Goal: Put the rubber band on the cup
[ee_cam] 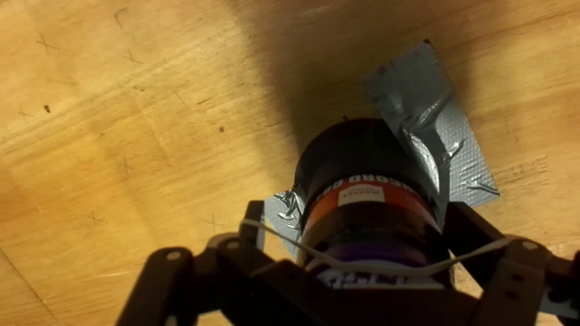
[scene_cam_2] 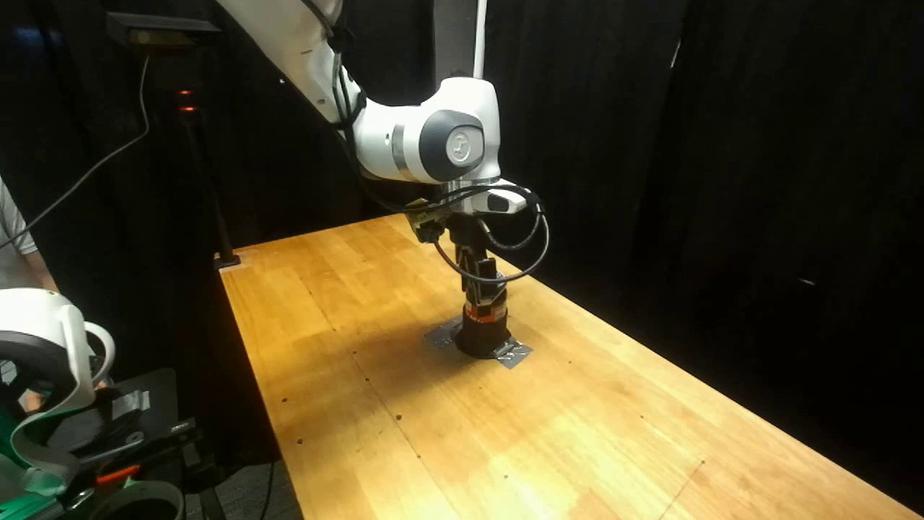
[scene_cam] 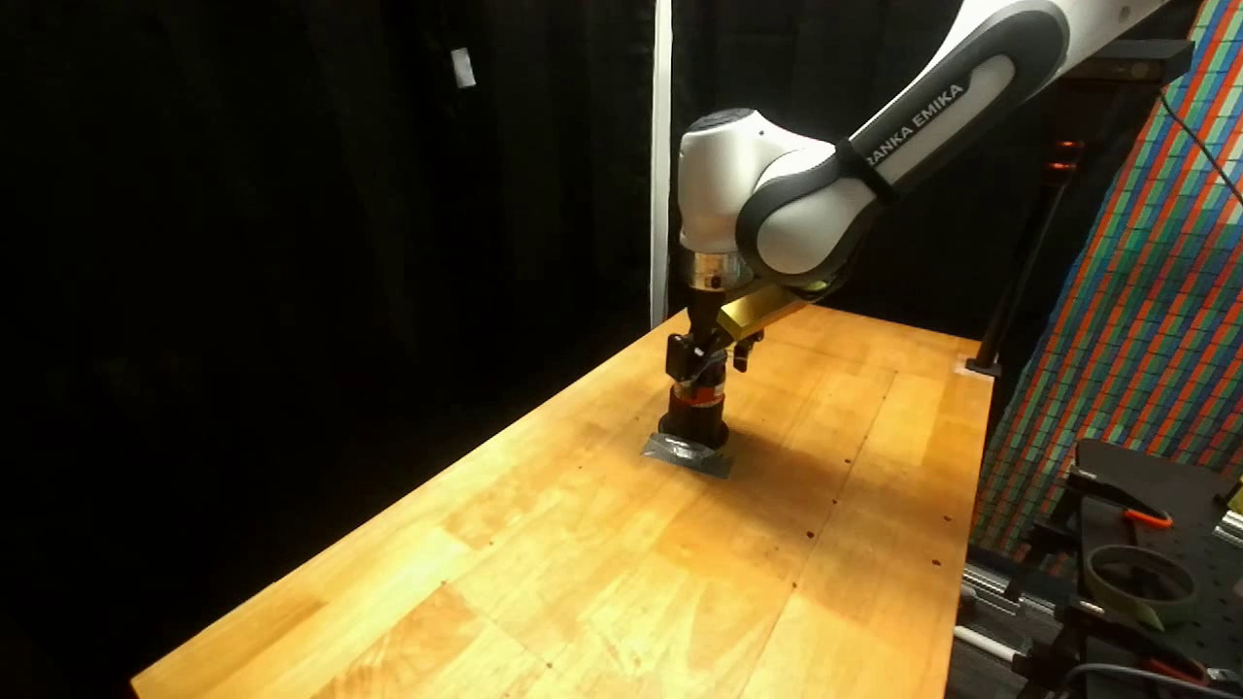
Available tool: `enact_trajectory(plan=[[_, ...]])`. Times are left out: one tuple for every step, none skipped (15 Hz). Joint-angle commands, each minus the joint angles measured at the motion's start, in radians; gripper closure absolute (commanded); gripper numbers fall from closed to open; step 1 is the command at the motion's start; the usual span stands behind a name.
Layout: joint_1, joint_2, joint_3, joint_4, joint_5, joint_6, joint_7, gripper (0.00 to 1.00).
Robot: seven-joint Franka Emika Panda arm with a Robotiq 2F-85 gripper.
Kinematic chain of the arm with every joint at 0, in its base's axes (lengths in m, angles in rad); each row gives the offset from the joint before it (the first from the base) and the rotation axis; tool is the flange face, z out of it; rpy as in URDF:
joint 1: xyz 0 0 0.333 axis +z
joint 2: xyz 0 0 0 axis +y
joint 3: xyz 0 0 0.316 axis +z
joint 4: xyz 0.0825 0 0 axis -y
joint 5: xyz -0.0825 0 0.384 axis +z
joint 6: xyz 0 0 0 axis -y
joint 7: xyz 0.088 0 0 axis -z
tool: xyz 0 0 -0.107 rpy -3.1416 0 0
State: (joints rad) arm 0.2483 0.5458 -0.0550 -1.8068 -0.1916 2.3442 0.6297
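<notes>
The cup (ee_cam: 362, 195) is a squat cylinder with a black base and orange-red band; in the wrist view its top shows purple and white. It stands upright on the table in both exterior views (scene_cam: 697, 417) (scene_cam_2: 482, 334). My gripper (ee_cam: 355, 222) is open, pointing down over the cup, one finger on either side of its upper part; it also shows in both exterior views (scene_cam: 709, 359) (scene_cam_2: 476, 282). A pale rubber band (ee_cam: 319, 255) is stretched between the fingers and passes across the cup's top on the near side. The band's far side is hidden. I cannot tell whether it touches the cup.
Grey tape (ee_cam: 435, 127) lies over the cup's base and the wooden table (scene_cam: 621, 582), also in an exterior view (scene_cam_2: 516, 354). A cable loop (scene_cam_2: 546, 245) hangs beside the wrist. A post (scene_cam: 1020, 272) stands at the far table corner. A tape roll (scene_cam: 1141, 582) lies off the table.
</notes>
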Motion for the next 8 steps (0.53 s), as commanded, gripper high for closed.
enact_trajectory(plan=[[-0.014,-0.123,-0.01,-0.185,-0.006,0.022,-0.03,0.0],[-0.015,-0.138,-0.01,-0.21,-0.007,0.023,-0.032,0.0],[-0.019,-0.156,-0.011,-0.244,-0.01,0.03,-0.036,0.0],[-0.02,-0.17,-0.017,-0.272,-0.016,0.04,-0.03,0.0],[-0.023,-0.183,-0.021,-0.298,-0.022,0.054,-0.028,0.0],[-0.028,-0.197,-0.022,-0.326,-0.024,0.079,-0.029,0.24],[-0.032,-0.212,-0.021,-0.352,-0.025,0.104,-0.032,0.26],[-0.036,-0.226,-0.019,-0.38,-0.023,0.141,-0.034,0.32]])
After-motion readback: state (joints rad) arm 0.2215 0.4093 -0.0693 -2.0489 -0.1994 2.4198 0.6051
